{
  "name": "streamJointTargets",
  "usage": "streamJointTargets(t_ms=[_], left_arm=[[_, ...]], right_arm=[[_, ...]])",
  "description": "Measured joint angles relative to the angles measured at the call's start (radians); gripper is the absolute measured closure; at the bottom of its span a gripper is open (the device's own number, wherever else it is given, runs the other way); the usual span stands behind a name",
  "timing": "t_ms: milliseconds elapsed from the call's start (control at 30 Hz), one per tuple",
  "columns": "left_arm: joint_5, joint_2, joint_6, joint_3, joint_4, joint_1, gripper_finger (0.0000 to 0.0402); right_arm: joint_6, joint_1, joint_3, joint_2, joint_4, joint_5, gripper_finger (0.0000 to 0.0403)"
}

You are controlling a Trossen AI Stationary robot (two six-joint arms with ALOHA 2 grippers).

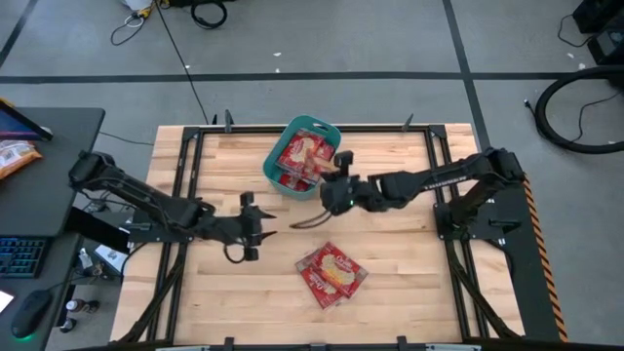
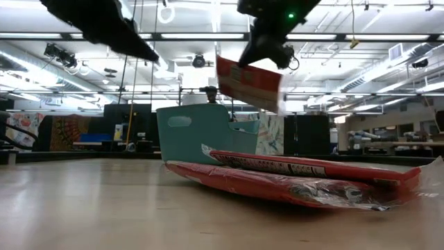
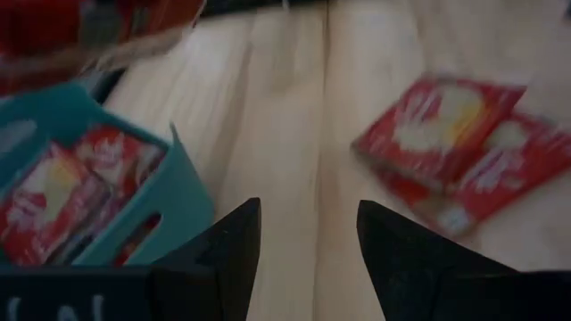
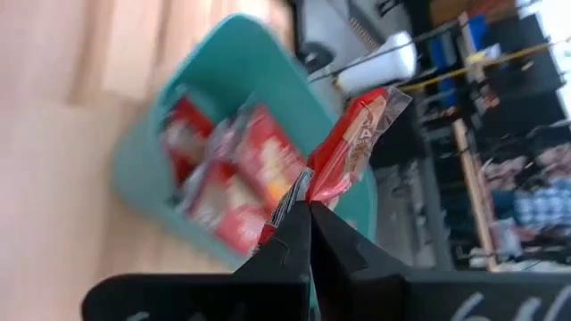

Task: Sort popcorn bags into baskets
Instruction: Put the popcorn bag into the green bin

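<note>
A teal basket point(image 1: 327, 130) stands at the table's far middle with several red popcorn bags point(image 1: 300, 156) lying inside it; it also shows in the low view point(image 2: 191, 132). Two more popcorn bags point(image 1: 331, 273) lie overlapped flat on the wood toward the near edge, close up in the low view point(image 2: 298, 179). My right gripper point(image 1: 338, 192) hangs just near-right of the basket, shut on one popcorn bag point(image 2: 250, 83). My left gripper point(image 1: 257, 226) is open above bare wood, left of the lying bags, touching nothing. My right gripper pinches a popcorn bag between its two shut fingers at one edge point(image 4: 314, 183). The fingers come at it at a low slant. The bag is lifted clear of the table and hangs tilted below the gripper point(image 2: 267, 52), over the basket's near side.
A black frame point(image 1: 195, 136) runs round the wooden table top. Bare wood lies between the left gripper and the lying bags, and along the right side. A desk with a keyboard and an orange snack bag point(image 1: 15, 156) stands off the table's left.
</note>
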State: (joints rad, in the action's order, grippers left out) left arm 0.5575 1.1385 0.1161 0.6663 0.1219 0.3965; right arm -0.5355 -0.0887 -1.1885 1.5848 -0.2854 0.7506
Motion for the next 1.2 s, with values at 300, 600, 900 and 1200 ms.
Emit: streamJointTargets(t_ms=[300, 600, 900, 1200], left_arm=[[0.045, -0.147, -0.184, -0.150, -0.409, -0.017, 0.0210], [0.045, -0.146, -0.145, -0.184, -0.535, -0.060, 0.0210], [0.045, -0.142, -0.128, -0.184, -0.516, -0.064, 0.0210], [0.053, -0.142, -0.128, -0.184, -0.512, -0.088, 0.0210]], right_arm=[[-0.329, 0.096, -0.012, 0.034, 0.240, -0.118, 0.0400], [-0.794, 0.181, -0.122, 0.238, 0.241, -0.202, 0.0397], [-1.054, 0.296, -0.123, 0.343, 0.448, -0.221, 0.0384], [-0.746, 0.319, -0.123, 0.342, 0.450, -0.167, 0.0322]])
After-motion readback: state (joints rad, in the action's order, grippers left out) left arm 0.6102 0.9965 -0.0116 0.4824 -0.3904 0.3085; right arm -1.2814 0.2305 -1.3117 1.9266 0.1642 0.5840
